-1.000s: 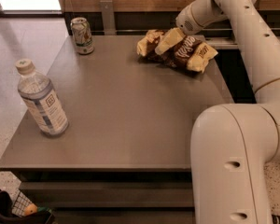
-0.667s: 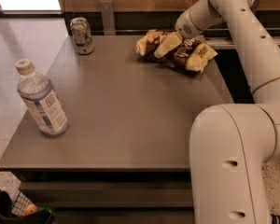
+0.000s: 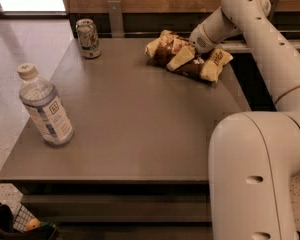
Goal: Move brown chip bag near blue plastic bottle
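The brown chip bag [image 3: 212, 64] lies crumpled at the far right of the grey table [image 3: 140, 129], dark brown with pale yellow ends. My gripper [image 3: 186, 54] reaches down from the right into the middle of the bag and touches it. The blue plastic bottle [image 3: 45, 109], clear with a white cap and a white-and-blue label, stands upright near the table's left edge, far from the bag.
A green-and-white drink can [image 3: 88, 38] stands at the table's far left corner. My own white arm link [image 3: 255, 174] fills the front right. A wooden wall and ledge run behind the table. A dark bin [image 3: 15, 225] sits on the floor at the lower left.
The gripper has come down a little onto the chip bag. The bag has been squashed a little; the bottle and can have not moved.
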Robot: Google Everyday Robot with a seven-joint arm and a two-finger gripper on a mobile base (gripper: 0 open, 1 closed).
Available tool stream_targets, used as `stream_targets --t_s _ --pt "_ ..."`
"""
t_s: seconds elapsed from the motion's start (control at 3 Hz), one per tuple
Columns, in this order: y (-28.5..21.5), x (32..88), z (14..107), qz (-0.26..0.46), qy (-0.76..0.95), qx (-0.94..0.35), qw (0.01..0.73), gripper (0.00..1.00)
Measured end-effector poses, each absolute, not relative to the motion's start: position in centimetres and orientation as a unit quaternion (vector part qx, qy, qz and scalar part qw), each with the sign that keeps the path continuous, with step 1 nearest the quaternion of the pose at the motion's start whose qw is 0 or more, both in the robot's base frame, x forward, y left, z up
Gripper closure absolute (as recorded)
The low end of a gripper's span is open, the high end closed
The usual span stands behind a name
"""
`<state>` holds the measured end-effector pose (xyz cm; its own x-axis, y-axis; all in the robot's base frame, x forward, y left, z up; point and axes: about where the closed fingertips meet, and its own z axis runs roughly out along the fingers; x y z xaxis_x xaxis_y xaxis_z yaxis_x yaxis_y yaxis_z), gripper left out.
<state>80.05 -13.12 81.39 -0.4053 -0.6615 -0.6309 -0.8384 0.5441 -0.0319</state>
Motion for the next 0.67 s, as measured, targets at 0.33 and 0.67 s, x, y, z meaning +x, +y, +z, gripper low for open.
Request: stream_targets --t_s 0.33,0.67 --pt "-13.12 80.03 82.28 0.147 0.825 -0.454 0.302 0.65" --pt "-13.11 80.02 83.07 0.147 0.825 -0.454 0.302 0.87"
